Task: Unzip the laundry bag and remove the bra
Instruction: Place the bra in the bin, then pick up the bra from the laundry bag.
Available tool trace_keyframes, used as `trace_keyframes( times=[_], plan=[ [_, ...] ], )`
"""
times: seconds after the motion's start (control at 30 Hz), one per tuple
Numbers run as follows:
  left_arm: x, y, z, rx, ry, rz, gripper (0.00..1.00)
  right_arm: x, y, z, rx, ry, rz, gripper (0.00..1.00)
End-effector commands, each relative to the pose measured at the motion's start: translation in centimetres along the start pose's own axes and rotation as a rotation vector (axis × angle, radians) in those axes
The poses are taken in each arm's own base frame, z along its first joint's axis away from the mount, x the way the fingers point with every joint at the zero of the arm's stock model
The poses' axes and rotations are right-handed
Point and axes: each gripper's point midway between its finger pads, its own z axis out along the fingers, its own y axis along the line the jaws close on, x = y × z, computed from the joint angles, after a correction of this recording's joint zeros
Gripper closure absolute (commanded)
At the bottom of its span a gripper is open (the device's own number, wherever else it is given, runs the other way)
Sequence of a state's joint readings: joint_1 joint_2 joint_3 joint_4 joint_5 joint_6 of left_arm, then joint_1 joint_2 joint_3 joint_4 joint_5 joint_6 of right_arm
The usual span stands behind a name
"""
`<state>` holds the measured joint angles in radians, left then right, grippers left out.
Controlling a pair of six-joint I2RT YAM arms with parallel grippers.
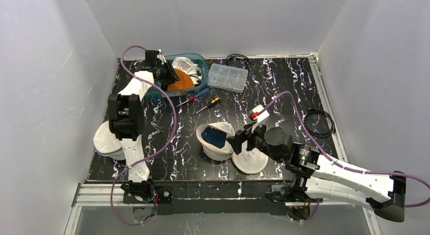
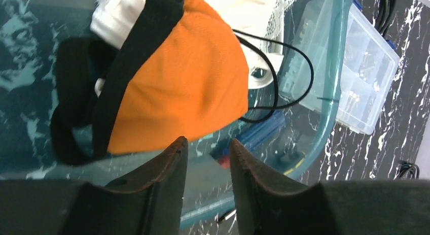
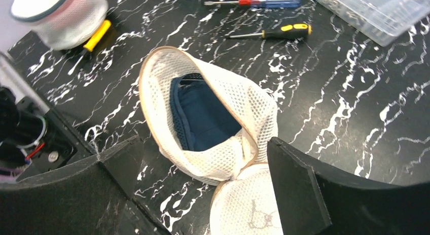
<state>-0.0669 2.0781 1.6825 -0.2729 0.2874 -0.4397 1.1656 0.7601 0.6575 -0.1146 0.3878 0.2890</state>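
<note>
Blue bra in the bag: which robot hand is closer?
Right. The right gripper hovers beside the blue bra in its bag; the left gripper is far off, over the teal bin.

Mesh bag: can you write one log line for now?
white mesh laundry bag: open | dark blue bra: inside bag | right gripper: open, at bag | left gripper: open, over teal plastic bin

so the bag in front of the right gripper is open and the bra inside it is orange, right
Not quite. The bra inside the bag is dark blue, not orange; the right wrist view shows it. The rest holds: the bag lies open in front of the right gripper.
</note>
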Motion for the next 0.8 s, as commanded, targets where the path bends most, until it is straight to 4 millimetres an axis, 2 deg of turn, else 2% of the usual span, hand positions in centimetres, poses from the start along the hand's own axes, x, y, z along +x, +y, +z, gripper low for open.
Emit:
trace_keyframes(
  times=[0.0, 0.07, 0.13, 0.23, 0.27, 0.3, 0.33, 0.43, 0.5, 0.57, 0.67, 0.77],
  plan=[
    [-4.2, -4.9, -9.0, 0.074, -0.181, -0.002, 0.61, -1.7, -1.9, 0.1, 0.143, -0.052, 0.102, 0.01],
    [-3.0, -6.4, -12.1, 0.090, -0.191, -0.007, 0.51, -2.2, -1.4, 0.3, 0.138, -0.031, 0.102, 0.01],
    [-0.5, -8.3, -15.1, 0.111, -0.190, 0.031, 0.44, -2.0, -1.0, 0.9, 0.148, 0.023, 0.091, 0.01],
    [5.8, -10.4, -18.4, 0.129, -0.146, 0.124, 0.38, -1.2, 0.5, 1.8, 0.092, 0.097, 0.080, 0.05],
    [8.3, -10.8, -19.3, 0.145, -0.116, 0.143, 0.32, -1.2, 1.5, 2.2, 0.048, 0.104, 0.085, 0.09],
    [10.8, -11.5, -19.9, 0.179, -0.081, 0.166, 0.15, -1.1, 2.3, 2.4, 0.008, 0.104, 0.091, 0.14],
    [12.7, -11.5, -20.7, 0.211, -0.052, 0.168, 0.03, -1.2, 3.1, 2.7, -0.028, 0.100, 0.103, 0.17],
    [17.2, -11.3, -22.2, 0.328, -0.008, 0.116, 0.02, -0.7, 4.4, 3.9, -0.073, 0.116, 0.129, 0.25],
    [19.0, -11.1, -22.8, 0.389, -0.007, 0.077, 0.02, 0.3, 5.0, 4.9, -0.085, 0.144, 0.137, 0.27],
    [20.2, -10.8, -23.0, 0.430, -0.012, 0.043, 0.02, 1.6, 5.5, 6.0, -0.080, 0.179, 0.135, 0.32],
    [21.8, -10.2, -22.7, 0.418, 0.044, 0.054, 0.03, 3.6, 5.6, 7.5, -0.027, 0.214, 0.096, 0.51],
    [23.1, -9.4, -21.8, 0.378, 0.103, 0.057, 0.09, 5.0, 4.6, 8.7, 0.061, 0.218, 0.084, 0.54]
  ],
)
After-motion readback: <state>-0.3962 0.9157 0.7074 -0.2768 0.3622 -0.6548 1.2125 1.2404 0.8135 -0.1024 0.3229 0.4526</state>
